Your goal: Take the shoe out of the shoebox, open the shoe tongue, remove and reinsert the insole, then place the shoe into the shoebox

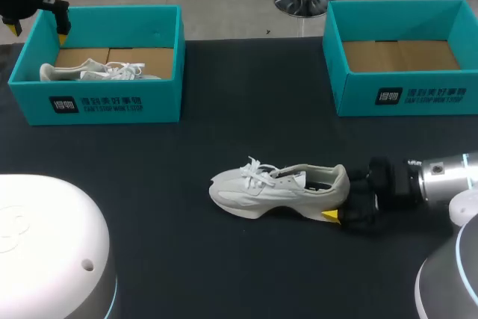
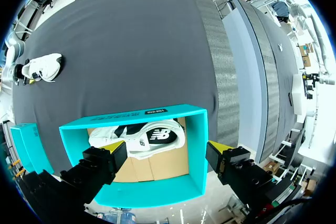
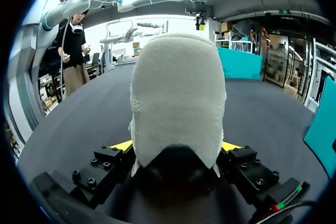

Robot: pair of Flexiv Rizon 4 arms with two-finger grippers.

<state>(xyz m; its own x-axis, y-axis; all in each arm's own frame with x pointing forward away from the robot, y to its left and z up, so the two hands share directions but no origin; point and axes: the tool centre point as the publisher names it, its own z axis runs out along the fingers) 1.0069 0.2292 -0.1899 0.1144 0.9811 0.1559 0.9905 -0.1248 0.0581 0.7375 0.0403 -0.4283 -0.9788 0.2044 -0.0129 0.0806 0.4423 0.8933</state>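
So the white sneaker (image 1: 276, 188) is out on the black table (image 1: 187, 259), lying sole-down in the middle between the two teal boxes, toe toward my left. The right gripper (image 3: 177, 146) has it by the heel, one yellow tip on each side. It looks like a real pinch, though the heel hides the exact contact.

The left gripper (image 2: 165, 148) hangs wide open over the left shoebox (image 1: 104, 102), which has another sneaker (image 1: 97, 71) in it. The right shoebox (image 1: 403, 95) holds only cardboard.

Handling guess: the shoe is light, with a soft squishy upper, floppy laces and tongue, and a firmer heel cup and foam sole. The heel is the sane place to grab, and I'd lift the tongue by its top edge.
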